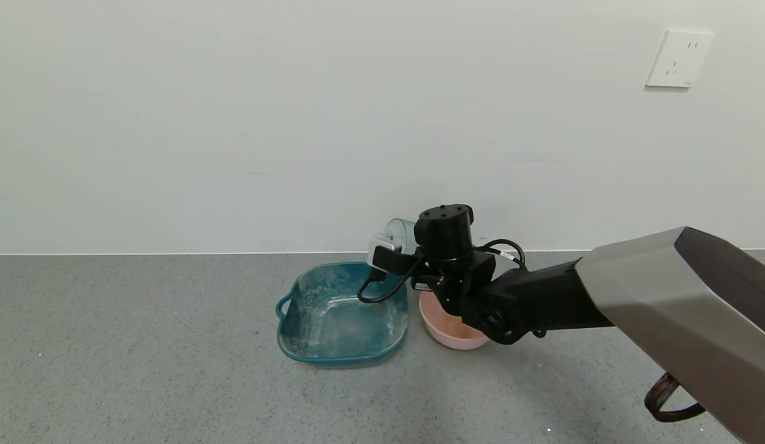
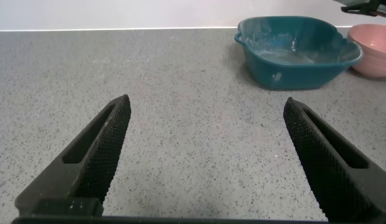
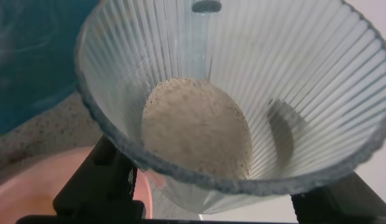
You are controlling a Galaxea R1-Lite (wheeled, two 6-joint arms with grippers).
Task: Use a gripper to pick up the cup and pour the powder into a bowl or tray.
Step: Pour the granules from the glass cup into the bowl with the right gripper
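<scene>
Grey table top; ribbed cup [image 3: 243,93], beige powder [image 3: 196,127]

Head camera looks down; both wrist cameras share the teal tray [image 2: 292,53].

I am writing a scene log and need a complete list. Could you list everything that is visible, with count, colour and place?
cup: one, translucent pale blue-green, held tilted above the tray's far right corner
powder: one beige heap, inside the cup
tray: one, dark teal with white smears, on the grey table top
pink bowl: one, right of the tray
wall socket: one, white, upper right of the wall
right gripper: black, shut on the cup
left gripper: black, open, well above bare table top, away from the tray
</scene>
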